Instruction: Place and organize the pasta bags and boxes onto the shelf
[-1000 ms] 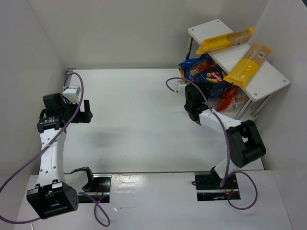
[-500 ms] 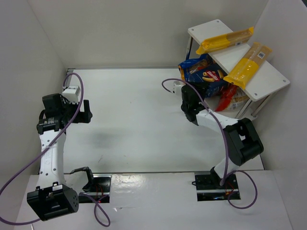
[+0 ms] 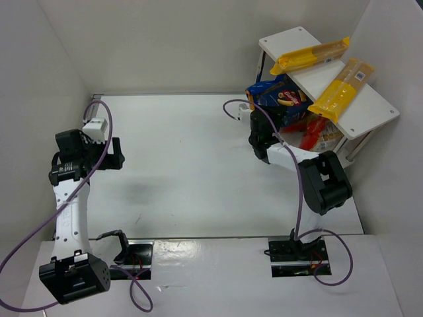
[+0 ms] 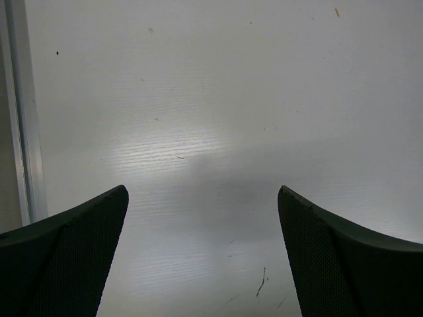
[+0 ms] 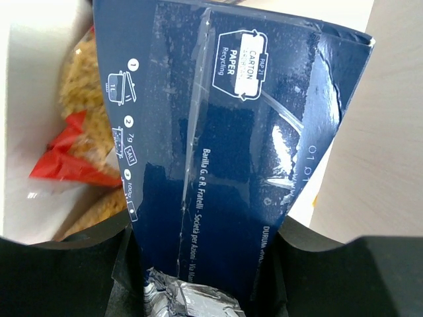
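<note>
One blue pasta pack (image 5: 225,132) is clamped in the right end effector (image 5: 205,264) beside the shelf (image 3: 367,109); next it probably needs sliding onto the lower tier. Left end effector (image 4: 201,198) hangs empty, fingers apart.

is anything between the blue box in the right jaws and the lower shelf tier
Yes, likely. The blue box is clamped in the right jaws at the lower tier of the shelf, and a red bag of pale pasta already lies there, just to its side. It may block the box sliding further in.
</note>
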`<action>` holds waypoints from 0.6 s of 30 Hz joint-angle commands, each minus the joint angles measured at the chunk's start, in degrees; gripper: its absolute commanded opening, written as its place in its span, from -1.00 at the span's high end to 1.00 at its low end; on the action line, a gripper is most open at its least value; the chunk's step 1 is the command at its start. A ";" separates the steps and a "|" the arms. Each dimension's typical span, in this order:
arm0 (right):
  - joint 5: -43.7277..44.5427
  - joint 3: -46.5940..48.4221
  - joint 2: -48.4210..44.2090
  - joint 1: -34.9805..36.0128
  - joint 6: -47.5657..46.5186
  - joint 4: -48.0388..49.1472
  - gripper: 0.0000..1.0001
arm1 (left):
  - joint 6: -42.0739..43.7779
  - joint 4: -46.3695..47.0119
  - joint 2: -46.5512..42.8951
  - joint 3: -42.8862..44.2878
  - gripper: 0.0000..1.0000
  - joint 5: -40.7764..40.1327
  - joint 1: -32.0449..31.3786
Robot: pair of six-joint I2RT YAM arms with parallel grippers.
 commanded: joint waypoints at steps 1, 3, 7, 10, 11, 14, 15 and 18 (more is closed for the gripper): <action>0.68 6.54 0.15 -2.04 -2.36 14.40 1.00 | 0.84 1.16 -1.16 -0.42 -0.98 1.35 0.98; 0.68 7.25 1.99 -3.44 -3.76 16.17 1.00 | 0.84 1.16 -1.16 -0.42 -0.98 1.35 0.99; -0.02 7.87 3.58 -4.50 -4.29 17.58 1.00 | 0.84 1.16 -0.55 -0.95 -0.98 1.35 0.99; -0.02 8.40 4.63 -5.21 -4.90 18.11 1.00 | 0.84 1.16 -0.55 -0.95 -0.98 1.35 0.99; -0.02 8.40 4.64 -5.21 -4.90 18.11 1.00 | 0.84 1.16 -0.55 -0.95 -0.98 1.35 0.99; -0.02 8.40 5.25 -6.34 -4.90 18.11 1.00 | 0.84 1.16 -0.55 -0.95 -0.98 1.35 0.99; 0.50 8.40 5.86 -6.35 -4.90 18.11 1.00 | 0.84 1.16 -0.55 -0.95 -0.98 1.35 0.99; 0.51 8.40 6.48 -6.97 -4.90 18.81 1.00 | 0.84 1.16 -0.03 -0.95 -0.98 1.35 0.99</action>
